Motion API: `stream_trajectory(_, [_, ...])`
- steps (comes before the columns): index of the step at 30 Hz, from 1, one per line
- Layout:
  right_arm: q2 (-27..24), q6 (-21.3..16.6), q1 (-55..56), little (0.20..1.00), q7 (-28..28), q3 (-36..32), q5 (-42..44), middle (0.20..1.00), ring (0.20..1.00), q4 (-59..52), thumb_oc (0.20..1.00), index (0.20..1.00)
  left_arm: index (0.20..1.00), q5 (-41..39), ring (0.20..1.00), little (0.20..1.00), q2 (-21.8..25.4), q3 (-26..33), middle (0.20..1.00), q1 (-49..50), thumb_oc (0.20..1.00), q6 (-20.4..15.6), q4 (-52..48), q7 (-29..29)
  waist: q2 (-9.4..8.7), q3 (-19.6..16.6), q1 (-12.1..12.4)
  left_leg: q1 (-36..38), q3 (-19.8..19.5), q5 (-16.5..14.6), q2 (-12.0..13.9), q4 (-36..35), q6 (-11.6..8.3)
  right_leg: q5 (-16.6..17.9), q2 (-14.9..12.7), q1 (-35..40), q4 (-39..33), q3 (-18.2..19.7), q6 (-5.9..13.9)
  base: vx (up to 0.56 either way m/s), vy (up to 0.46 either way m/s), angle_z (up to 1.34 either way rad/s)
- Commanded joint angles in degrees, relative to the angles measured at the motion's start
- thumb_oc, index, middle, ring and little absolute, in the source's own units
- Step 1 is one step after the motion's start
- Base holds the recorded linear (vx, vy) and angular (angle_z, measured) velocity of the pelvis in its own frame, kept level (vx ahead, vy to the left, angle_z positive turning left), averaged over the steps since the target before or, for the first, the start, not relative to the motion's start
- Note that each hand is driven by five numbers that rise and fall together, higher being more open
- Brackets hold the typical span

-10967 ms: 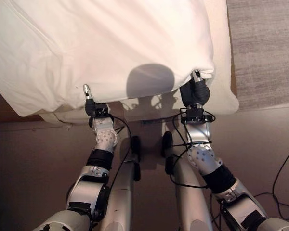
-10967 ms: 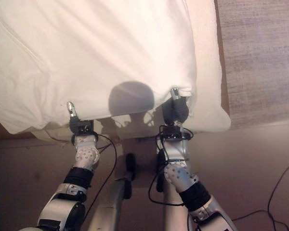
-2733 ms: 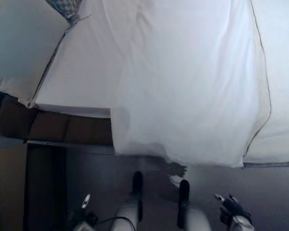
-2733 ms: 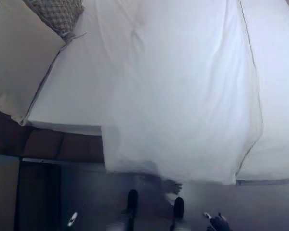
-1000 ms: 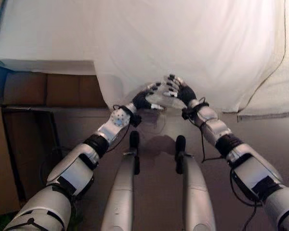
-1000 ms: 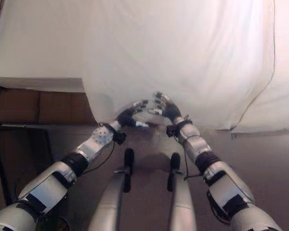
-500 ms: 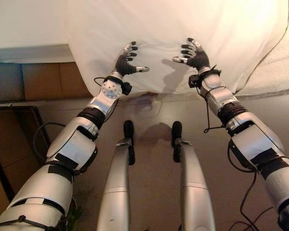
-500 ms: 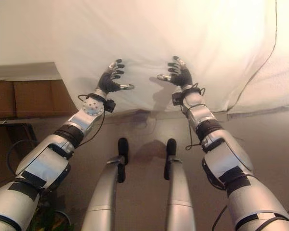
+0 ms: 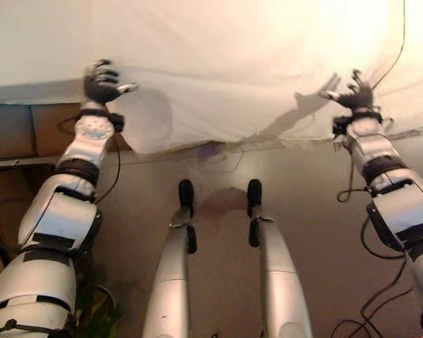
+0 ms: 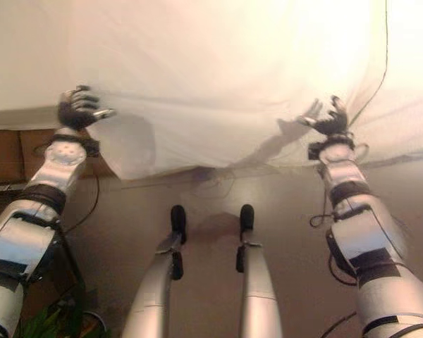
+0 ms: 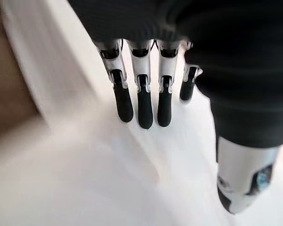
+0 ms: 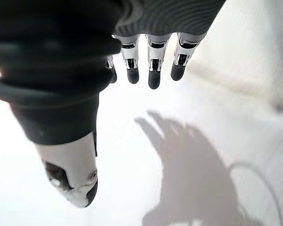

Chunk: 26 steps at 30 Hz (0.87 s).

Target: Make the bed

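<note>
A white sheet (image 9: 218,63) lies spread over the bed, and its near edge (image 9: 197,141) hangs down toward the floor. My left hand (image 9: 101,81) is at the sheet's left part near the edge, open, with straight fingers (image 11: 139,101) over the cloth. My right hand (image 9: 354,96) is far to the right at the same edge, open too. Its fingers (image 12: 151,70) are spread just above the cloth and cast a shadow on it. Neither hand holds cloth.
The brown bed base (image 9: 14,130) shows at the left below the sheet. A dark seam (image 9: 402,42) runs down the cloth at the far right. Bare floor (image 9: 218,176) lies along the near side of the bed.
Both hands have swept apart along the sheet's near edge, the left one to the left and the right one to the right. The hanging cloth between them looks flatter.
</note>
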Motion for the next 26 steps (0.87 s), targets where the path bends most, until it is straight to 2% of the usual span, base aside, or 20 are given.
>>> stream_trajectory(1, [-2.7, -1.3, 2.1, 1.0, -1.6, -1.0, -0.8, 1.0, 1.0, 0.3, 1.0, 1.0, 1.0, 1.2, 1.0, 1.0, -1.1, 3.0, 1.0, 2.3, 1.0, -0.9, 2.2, 1.6, 2.7, -3.1, 1.0, 0.6, -0.4, -4.0, -1.6, 2.4, -1.87, 3.3, -0.6, 2.7, -6.5, -1.6, 1.67, 0.05, -0.057, 0.02])
stream_trajectory(3, [-0.8, -1.4, 9.1, 1.0, -1.0, -4.5, -1.4, 1.0, 1.0, -0.8, 1.0, 1.0, 1.0, 2.6, 1.0, 1.0, -1.8, 6.8, 1.0, 9.8, 1.0, -1.0, 2.2, 1.3, 2.51, -4.0, 1.4, 4.5, -0.6, -3.3, -1.5, -0.2, -1.9, 4.1, -0.4, 6.8, -9.0, -1.9, 1.87, 0.08, -0.055, 0.01])
stream_trajectory(5, [2.0, -1.5, 15.8, 1.0, -0.4, -6.8, -1.9, 1.0, 1.0, -1.7, 1.0, 1.0, 1.0, 2.6, 1.0, 1.0, -4.4, 9.8, 1.0, 16.3, 1.0, -1.3, 1.4, 1.1, 2.46, -5.1, 1.7, 8.6, -1.1, -2.7, -1.5, -2.9, -1.83, 4.8, -0.4, 11.1, -11.7, -2.2, 1.98, 0.09, -0.04, 0.05])
stream_trajectory(6, [2.1, -1.4, 16.2, 1.0, -0.4, -6.9, -2.0, 1.0, 1.0, -1.9, 1.0, 1.0, 1.0, 2.6, 1.0, 1.0, -4.5, 9.9, 1.0, 16.6, 1.0, -1.3, 1.2, 1.1, 2.47, -5.1, 1.7, 9.1, -1.1, -2.6, -1.5, -3.2, -1.83, 4.9, -0.4, 11.6, -12.0, -2.2, 1.98, 0.13, -0.039, 0.03])
stream_trajectory(7, [3.1, -1.4, 21.2, 1.0, 0.9, -8.8, -2.4, 1.0, 1.0, -2.1, 1.0, 1.0, 1.0, 2.7, 1.0, 1.0, -6.6, 11.9, 1.0, 21.8, 1.0, -1.5, 0.3, 0.0, 2.57, -6.6, 2.0, 12.6, -1.4, -2.4, -1.3, -5.8, -1.47, 5.4, -0.6, 15.1, -14.4, -2.4, 2.24, 0.09, -0.02, 0.03])
stream_trajectory(8, [3.2, -1.3, 21.5, 1.0, 0.9, -8.8, -2.4, 1.0, 1.0, -2.2, 1.0, 1.0, 1.0, 2.8, 1.0, 1.0, -6.7, 11.9, 1.0, 22.1, 1.0, -1.5, 0.1, 0.1, 2.59, -6.6, 2.0, 13.1, -1.4, -2.3, -1.3, -6.1, -1.47, 5.5, -0.6, 15.5, -14.7, -2.5, 2.24, 0.17, -0.022, 0.09])
stream_trajectory(9, [6.4, -1.7, 26.1, 1.0, 1.8, -10.0, -2.2, 1.0, 1.0, -2.9, 1.0, 1.0, 1.0, 3.7, 1.0, 1.0, -9.2, 12.0, 1.0, 27.1, 1.0, -2.1, -0.2, -1.3, 2.58, -7.8, 2.1, 16.5, -1.5, -2.0, -1.2, -8.3, -1.16, 6.4, -0.7, 19.0, -16.8, -2.4, 2.47, 0.13, -0.008, 0.09])
stream_trajectory(10, [7.5, -1.9, 28.9, 1.0, 2.9, -11.0, -1.9, 1.0, 1.0, -2.8, 1.0, 1.0, 1.0, 3.3, 1.0, 1.0, -10.3, 13.1, 1.0, 29.0, 1.0, -2.0, 0.5, -2.3, 2.54, -8.9, 2.4, 18.4, -1.4, -1.8, -0.8, -9.2, -1.08, 6.5, -0.6, 20.8, -18.0, -2.4, 2.5, 0.13, -0.008, 0.07])
stream_trajectory(12, [7.9, -2.0, 31.5, 1.0, 3.3, -11.2, -2.5, 1.0, 1.0, -3.1, 1.0, 1.0, 1.0, 3.7, 1.0, 1.0, -11.7, 12.8, 1.0, 31.5, 1.0, -2.4, 0.3, -3.1, 2.53, -9.5, 2.6, 20.5, -1.3, -1.6, -0.9, -10.1, -1.1, 6.9, -0.7, 23.0, -19.0, -2.6, 2.56, 0.09, -0.005, -0.06])
stream_trajectory(15, [12.1, -3.1, 40.3, 1.0, 3.9, -13.6, -4.1, 1.0, 1.0, -5.4, 1.0, 1.0, 1.0, 4.2, 1.0, 1.0, -16.3, 14.2, 1.0, 39.2, 1.0, -2.6, 0.2, -5.5, 2.58, -12.8, 2.8, 26.6, -2.0, -0.7, 0.1, -14.0, -1.11, 6.6, -0.3, 28.5, -21.0, -3.0, 2.56, 0.12, -0.003, -0.05])
stream_trajectory(16, [12.1, -3.1, 40.4, 1.0, 3.8, -13.6, -4.2, 1.0, 1.0, -5.5, 1.0, 1.0, 1.0, 4.2, 1.0, 1.0, -16.3, 14.1, 1.0, 39.3, 1.0, -2.6, 0.1, -5.5, 2.59, -12.7, 2.8, 26.8, -2.0, -0.6, 0.1, -14.2, -1.12, 6.6, -0.3, 28.7, -21.1, -3.0, 2.55, 0.12, -0.006, 0.04])
stream_trajectory(18, [14.6, -3.3, 46.2, 1.0, 4.8, -14.7, -5.0, 1.0, 1.0, -6.3, 1.0, 1.0, 1.0, 6.4, 1.0, 1.0, -19.0, 14.0, 1.0, 43.4, 1.0, -2.0, 1.9, -6.8, 2.7, -15.3, 2.5, 30.3, -2.3, 0.1, 0.6, -16.6, -1.46, 6.6, 0.2, 31.9, -22.9, -3.2, 2.54, 0.08, 0.006, 0.07])
stream_trajectory(19, [14.6, -3.3, 46.2, 1.0, 4.8, -14.7, -5.0, 1.0, 1.0, -6.4, 1.0, 1.0, 1.0, 6.4, 1.0, 1.0, -19.0, 14.0, 1.0, 43.5, 1.0, -2.0, 1.9, -6.8, 2.71, -15.3, 2.5, 30.4, -2.3, 0.1, 0.6, -16.7, -1.46, 6.6, 0.2, 32.0, -23.0, -3.2, 2.53, 0.08, 0.006, 0.0])
stream_trajectory(20, [15.9, -2.9, 49.5, 1.0, 5.6, -14.5, -7.2, 1.0, 1.0, -6.9, 1.0, 1.0, 1.0, 7.5, 1.0, 1.0, -20.5, 14.4, 1.0, 46.9, 1.0, -1.8, 2.2, -7.8, 2.67, -17.6, 2.5, 32.5, -2.1, 0.1, 1.0, -17.9, -1.42, 7.0, 0.5, 34.0, -24.7, -3.3, 2.9, 0.07, 0.001, -0.02])
stream_trajectory(21, [15.9, -2.9, 49.6, 1.0, 5.6, -14.5, -7.2, 1.0, 1.0, -6.9, 1.0, 1.0, 1.0, 7.5, 1.0, 1.0, -20.5, 14.4, 1.0, 46.9, 1.0, -1.8, 2.2, -7.8, 2.67, -17.6, 2.5, 32.5, -2.1, 0.1, 1.0, -17.9, -1.42, 7.0, 0.5, 34.0, -24.7, -3.3, 2.9, 0.08, 0.004, -0.06])
stream_trajectory(24, [18.1, -2.0, 55.0, 1.0, 7.5, -12.9, -11.7, 1.0, 1.0, -7.6, 1.0, 1.0, 1.0, 9.0, 1.0, 1.0, -23.3, 14.5, 1.0, 51.5, 1.0, -0.4, 4.8, -11.2, 2.62, -21.1, 2.8, 36.7, -2.0, -0.3, 1.4, -18.9, -1.18, 6.7, 0.3, 38.0, -25.7, -3.3, 3.05, 0.09, 0.021, -0.06])
stream_trajectory(26, [18.2, -1.4, 56.2, 1.0, 8.2, -12.1, -13.6, 1.0, 1.0, -7.5, 1.0, 1.0, 1.0, 10.5, 1.0, 1.0, -24.0, 13.9, 1.0, 52.8, 1.0, -0.3, 5.3, -12.0, 2.61, -21.8, 2.8, 37.7, -2.0, -0.7, 1.4, -19.0, -0.96, 6.4, 0.3, 38.9, -25.8, -3.2, 3.08, 0.03, 0.011, 0.0])
